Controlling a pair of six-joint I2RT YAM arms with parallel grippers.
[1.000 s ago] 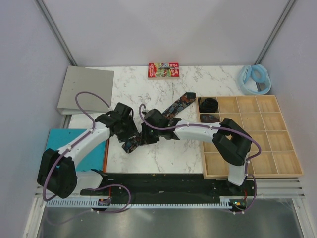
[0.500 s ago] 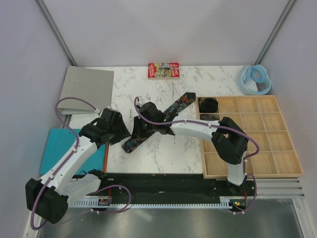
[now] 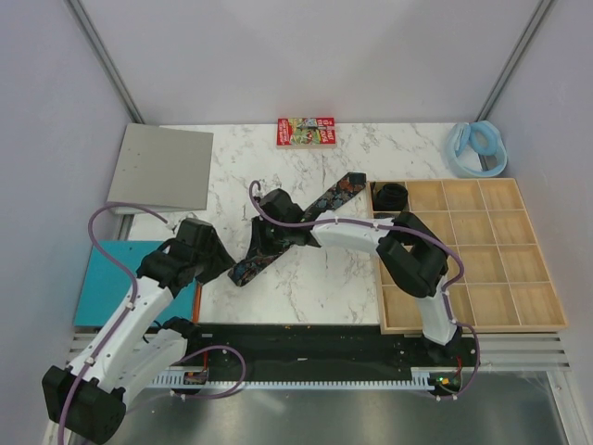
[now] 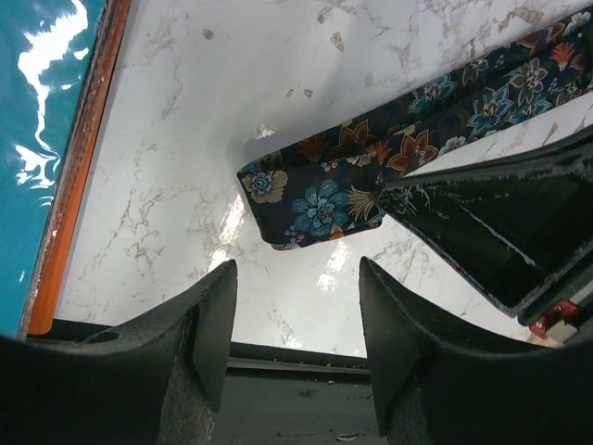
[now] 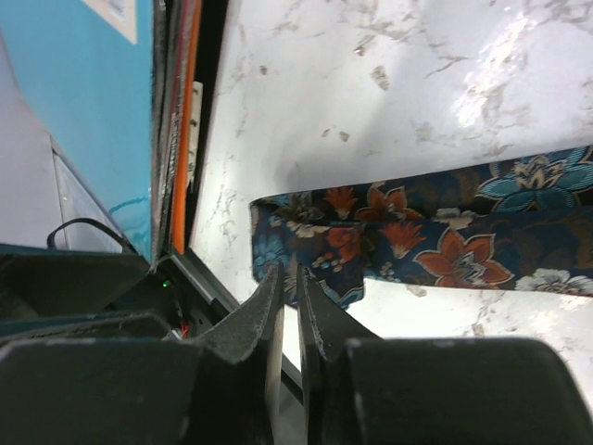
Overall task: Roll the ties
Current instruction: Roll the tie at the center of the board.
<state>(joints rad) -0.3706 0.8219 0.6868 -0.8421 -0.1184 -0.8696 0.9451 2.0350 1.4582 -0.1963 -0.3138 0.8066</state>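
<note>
- I see the long dark navy floral-print necktie [image 3: 341,191] lying flat on the white marble tabletop [image 3: 315,287]. It runs diagonally from near the tray down toward the left arm.
- My right gripper [image 5: 289,273] is over the tie's lower end. Its fingers are almost together, with only a thin slit between them.
- The right fingertips meet the near edge of the fabric, close to the blunt end. I cannot tell whether any cloth is caught between them.
- My left gripper [image 4: 296,278] is spread wide over bare marble and holds nothing. The tie's end lies just beyond its fingertips.
- A rolled dark tie [image 3: 391,196] sits in the far-left compartment of the pale wooden divided tray [image 3: 519,278], on the table's right side.
- A flat teal mat with an orange edge [image 3: 111,278] lies under the left arm, and a flat grey board [image 3: 162,167] lies beyond it.
- At the far edge is a red printed flat box [image 3: 305,131], with a pale blue ring [image 3: 475,144] in the far right corner.
</note>
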